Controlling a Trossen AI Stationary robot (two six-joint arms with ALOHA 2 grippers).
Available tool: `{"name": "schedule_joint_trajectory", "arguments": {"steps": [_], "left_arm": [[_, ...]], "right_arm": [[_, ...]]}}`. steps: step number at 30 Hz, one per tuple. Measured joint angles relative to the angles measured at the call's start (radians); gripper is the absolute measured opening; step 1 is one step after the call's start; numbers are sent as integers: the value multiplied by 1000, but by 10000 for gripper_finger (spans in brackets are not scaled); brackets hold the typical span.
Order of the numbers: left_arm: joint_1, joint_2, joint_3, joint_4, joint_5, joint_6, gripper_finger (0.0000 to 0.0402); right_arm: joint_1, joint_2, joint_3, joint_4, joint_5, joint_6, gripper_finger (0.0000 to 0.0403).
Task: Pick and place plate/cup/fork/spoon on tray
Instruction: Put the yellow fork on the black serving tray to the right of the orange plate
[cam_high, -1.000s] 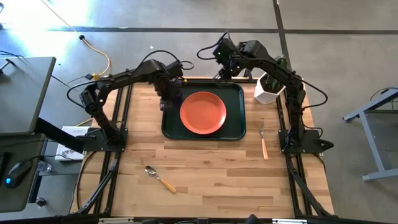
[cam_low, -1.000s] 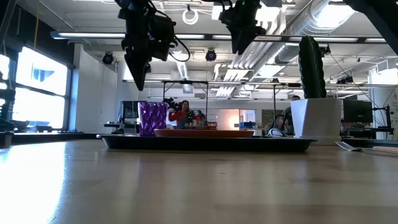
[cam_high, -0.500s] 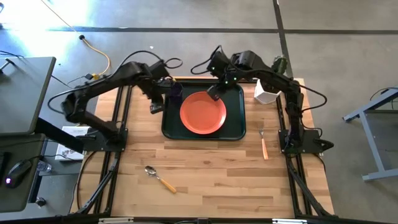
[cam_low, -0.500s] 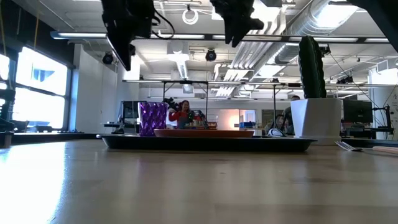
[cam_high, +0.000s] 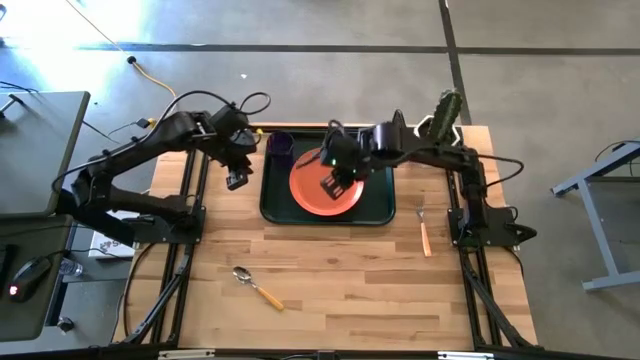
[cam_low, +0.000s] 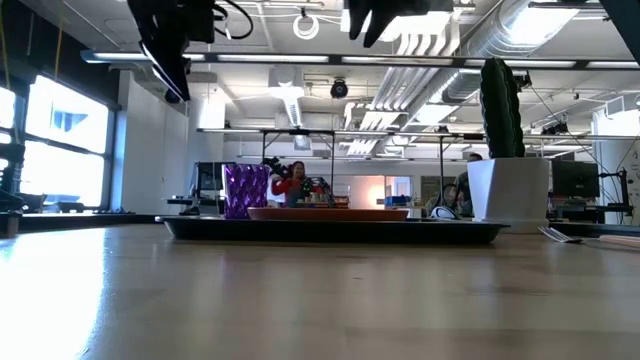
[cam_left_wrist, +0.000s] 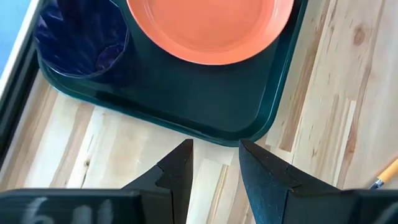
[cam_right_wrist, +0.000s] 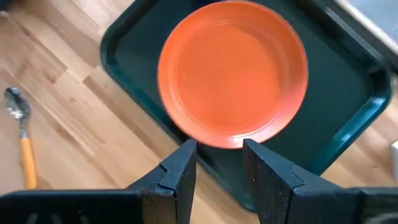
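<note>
Wood surface: pale butcher-block table (cam_high: 340, 270) carries every item listed below.
Spoon: the spoon (cam_high: 256, 286) lies on bare wood at the near side of the table, well apart from the tray, silver bowl toward the left arm's side, orange handle angled away.
Fork: the fork (cam_high: 424, 232) lies on bare wood just beside the tray's right edge, at the foot of the right arm, tines toward the far side.
Tray: the tray (cam_high: 377, 212) is dark green with a raised rim and sits flat on the far half of the table.
Tray contents, plate: the plate (cam_high: 308, 186) lies flat at the tray's middle, orange-red and empty.
Tray contents, cup: the cup (cam_high: 280, 146) stands upright in the tray's far left corner, purple, beside the plate; whether the two touch cannot be told.
Left tool: the left tool (cam_high: 236, 180) hangs above bare wood just outside the tray's left edge; its jaws stand narrowly apart with nothing between them.
Right tool: the right tool (cam_high: 333, 186) hangs above the plate, clear of it; its jaws stand narrowly apart and empty.
Pot: a white pot with a green cactus (cam_low: 502, 115) stands on the far right corner of the table, outside the tray.
Background: a person (cam_low: 295, 182) shows in the room beyond the table.
</note>
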Motion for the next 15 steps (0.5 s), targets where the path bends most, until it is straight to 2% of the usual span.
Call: {"name": "schedule_joint_trajectory", "arguments": {"steps": [5, 15], "left_arm": [[0, -26, 0, 0, 0, 2, 117], [0, -35, 0, 0, -1, 22, 117]], "right_arm": [[75, 2, -46, -1, 47, 128, 124], [169, -16, -336, -1, 11, 376, 124]]}}
